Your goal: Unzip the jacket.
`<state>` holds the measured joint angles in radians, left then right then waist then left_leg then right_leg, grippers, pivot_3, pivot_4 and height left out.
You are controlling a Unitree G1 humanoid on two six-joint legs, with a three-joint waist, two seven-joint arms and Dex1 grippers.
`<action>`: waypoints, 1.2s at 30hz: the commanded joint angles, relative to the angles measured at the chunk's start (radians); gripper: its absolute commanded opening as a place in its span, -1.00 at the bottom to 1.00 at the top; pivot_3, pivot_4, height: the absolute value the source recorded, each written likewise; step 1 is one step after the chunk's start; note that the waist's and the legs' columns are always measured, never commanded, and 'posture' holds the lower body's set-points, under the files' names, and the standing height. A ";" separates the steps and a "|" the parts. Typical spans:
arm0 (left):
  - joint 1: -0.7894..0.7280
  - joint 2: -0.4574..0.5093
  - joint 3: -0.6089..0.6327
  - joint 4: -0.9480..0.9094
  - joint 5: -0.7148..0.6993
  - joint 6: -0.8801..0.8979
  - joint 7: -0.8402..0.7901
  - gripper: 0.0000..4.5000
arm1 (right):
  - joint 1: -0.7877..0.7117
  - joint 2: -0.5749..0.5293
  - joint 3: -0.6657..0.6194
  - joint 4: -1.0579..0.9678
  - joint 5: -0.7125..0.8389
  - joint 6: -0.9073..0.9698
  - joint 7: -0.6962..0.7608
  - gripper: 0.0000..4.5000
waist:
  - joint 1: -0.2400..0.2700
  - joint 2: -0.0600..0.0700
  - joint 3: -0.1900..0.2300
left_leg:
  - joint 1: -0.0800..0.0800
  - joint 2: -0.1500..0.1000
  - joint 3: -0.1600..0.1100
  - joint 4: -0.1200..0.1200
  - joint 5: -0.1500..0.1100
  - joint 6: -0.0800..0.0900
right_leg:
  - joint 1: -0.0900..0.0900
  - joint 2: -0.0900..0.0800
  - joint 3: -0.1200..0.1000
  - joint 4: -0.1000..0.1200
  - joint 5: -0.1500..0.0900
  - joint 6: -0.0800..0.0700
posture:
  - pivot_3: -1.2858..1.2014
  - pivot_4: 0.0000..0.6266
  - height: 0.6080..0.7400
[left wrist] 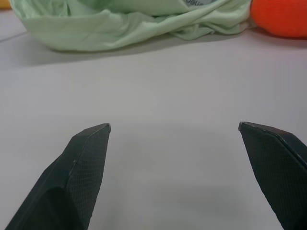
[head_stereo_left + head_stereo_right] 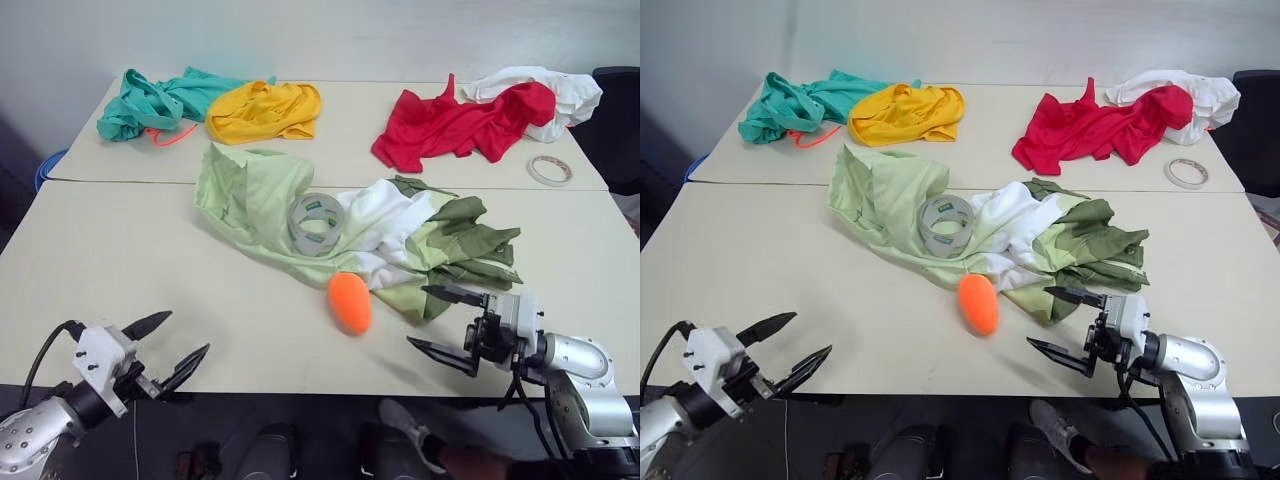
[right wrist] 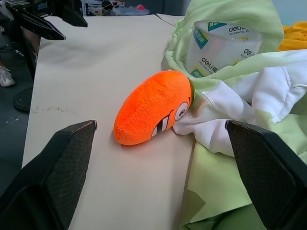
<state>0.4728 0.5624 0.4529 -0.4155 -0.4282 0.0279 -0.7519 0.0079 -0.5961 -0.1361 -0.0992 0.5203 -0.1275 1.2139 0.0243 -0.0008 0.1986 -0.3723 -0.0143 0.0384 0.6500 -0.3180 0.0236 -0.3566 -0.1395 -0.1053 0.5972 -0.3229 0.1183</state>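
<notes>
The jacket [image 2: 400, 240] lies crumpled in the middle of the table, pale green at the left, white in the centre, olive green at the right. Its zip is not visible among the folds. My right gripper [image 2: 448, 325] stands open over the table's front edge, just in front of the jacket's olive end, with nothing between its fingers. My left gripper [image 2: 168, 346] is open at the front left edge, well away from the jacket. In the right wrist view the jacket's white and green folds [image 3: 249, 96] lie ahead of the fingers.
A roll of clear tape [image 2: 316, 223] rests on the jacket, and an orange plush carrot [image 2: 350, 302] lies against its front edge. At the back lie teal [image 2: 150, 103], yellow [image 2: 265, 110], red [image 2: 450, 125] and white [image 2: 560, 92] garments. A small tape ring [image 2: 550, 170] sits far right.
</notes>
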 commanded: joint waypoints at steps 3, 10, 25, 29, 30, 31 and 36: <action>0.022 0.005 0.013 -0.028 -0.054 0.043 -0.018 1.00 | 0.033 -0.013 -0.032 -0.033 0.019 -0.008 -0.001 0.99 | 0.001 0.000 0.000 | 0.000 0.000 0.000 0.000 0.000 0.000 | 0.000 0.000 0.000 0.000 0.000 0.000 | 0.03 -0.52 1.00; 0.005 0.020 0.045 -0.035 -0.227 0.184 -0.059 1.00 | 0.001 -0.007 -0.023 -0.086 0.040 0.053 -0.062 0.99 | -0.002 0.000 0.000 | 0.000 0.000 0.000 0.001 0.002 0.004 | 0.000 0.000 0.000 0.001 0.000 0.000 | 0.03 -0.52 1.00; -0.186 0.084 -0.014 -0.121 -0.352 0.356 -0.033 1.00 | -0.856 0.108 0.361 0.213 -0.134 0.529 -0.150 0.99 | -0.028 0.003 0.002 | 0.000 0.002 -0.002 0.000 0.007 0.001 | -0.003 0.001 -0.002 0.006 0.002 -0.007 | 0.03 -0.52 1.00; -0.201 0.050 -0.061 -0.143 -0.323 0.355 0.005 1.00 | -1.029 0.217 0.484 0.447 -0.282 0.488 -0.126 0.99 | -0.047 0.002 0.001 | -0.007 0.002 0.000 0.003 0.008 0.003 | -0.011 0.003 -0.001 0.015 0.002 -0.007 | 0.03 -0.52 1.00; -0.199 0.044 -0.067 -0.148 -0.318 0.352 0.012 1.00 | -1.055 0.239 0.499 0.490 -0.305 0.478 -0.126 0.99 | -0.050 0.001 0.001 | -0.010 0.002 0.001 0.003 0.008 0.003 | -0.014 0.004 -0.001 0.015 0.002 -0.007 | 0.03 -0.52 1.00; -0.193 0.034 -0.072 -0.156 -0.311 0.347 0.021 1.00 | -1.080 0.262 0.511 0.533 -0.319 0.481 -0.120 0.92 | -0.052 0.001 0.001 | -0.014 0.002 0.000 0.004 0.008 0.003 | -0.018 0.005 -0.002 0.017 0.002 -0.007 | 0.03 -0.52 1.00; -0.160 0.008 -0.073 -0.176 -0.289 0.333 0.041 1.00 | -1.158 0.298 0.549 0.667 -0.389 0.449 -0.039 0.27 | -0.052 0.001 0.001 | -0.017 0.001 -0.001 0.008 0.007 0.003 | -0.020 0.007 -0.004 0.021 0.002 -0.007 | 0.03 -0.52 1.00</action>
<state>0.3007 0.5710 0.3721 -0.5494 -0.7220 0.3807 -0.7163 -1.1254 -0.3033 0.4285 0.5646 0.1391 0.3462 1.1543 -0.0277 0.0006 0.1995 -0.3900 -0.0133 0.0380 0.6595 -0.3108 0.0271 -0.3765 -0.1326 -0.1088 0.6180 -0.3210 0.1112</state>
